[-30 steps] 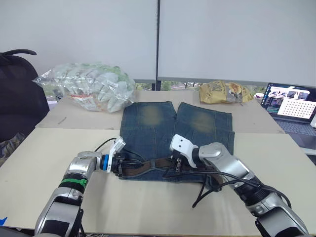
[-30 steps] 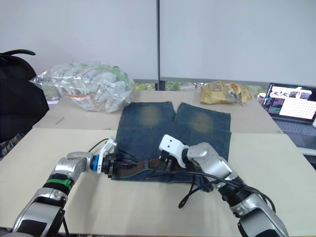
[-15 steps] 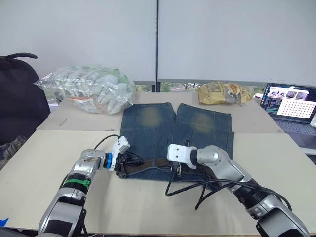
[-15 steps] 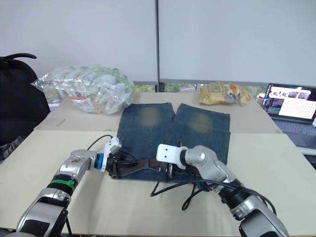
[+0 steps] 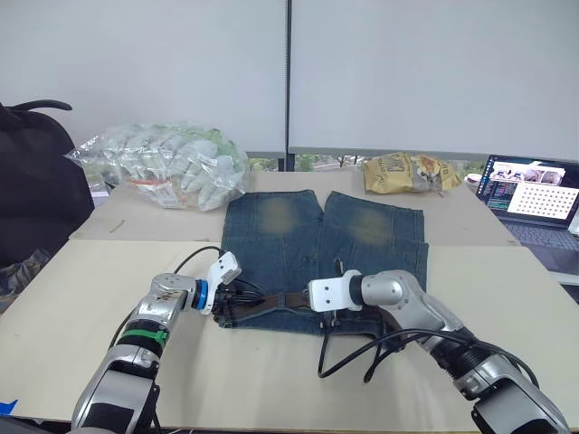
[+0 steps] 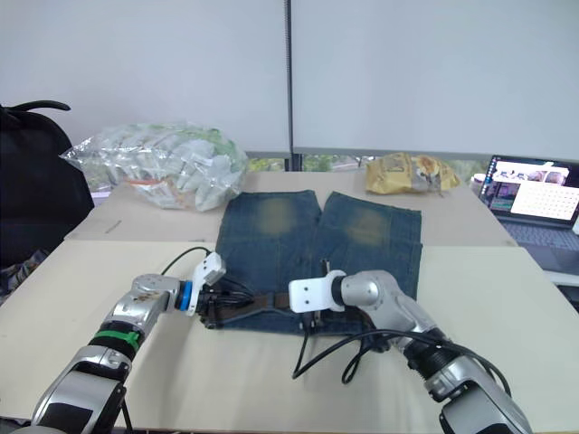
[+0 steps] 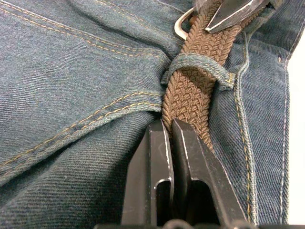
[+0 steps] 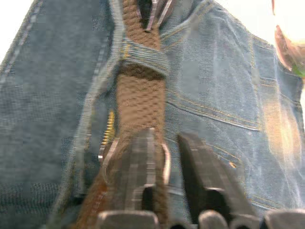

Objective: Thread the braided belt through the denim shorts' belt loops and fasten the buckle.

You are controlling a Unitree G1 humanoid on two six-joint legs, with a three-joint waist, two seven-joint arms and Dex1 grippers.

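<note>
The denim shorts [image 5: 298,235] lie flat on the table, waistband towards me. The braided belt [image 5: 271,300] runs along the waistband and passes under a belt loop [image 7: 198,64]. My left gripper [image 7: 170,125] is at the waistband's left end, shut on the belt's edge just before that loop. The silver buckle [image 8: 164,162] lies at the waist's middle. There my right gripper [image 8: 167,138] has its fingers a little apart, one finger [image 8: 140,162] resting on the belt by the buckle. A second loop [image 8: 143,57] crosses the belt beyond it.
A black cable [image 5: 362,357] loops on the table [image 5: 90,298] in front of the shorts. At the back lie a clear plastic bag [image 5: 167,163] and a yellow snack bag [image 5: 412,172]. An open laptop [image 5: 534,194] stands far right, and a black chair [image 5: 32,181] far left.
My right wrist has turned and stayed by the belt at the waist's middle, and its cable loop has swung forward. The left gripper has stayed at the waistband's left end.
</note>
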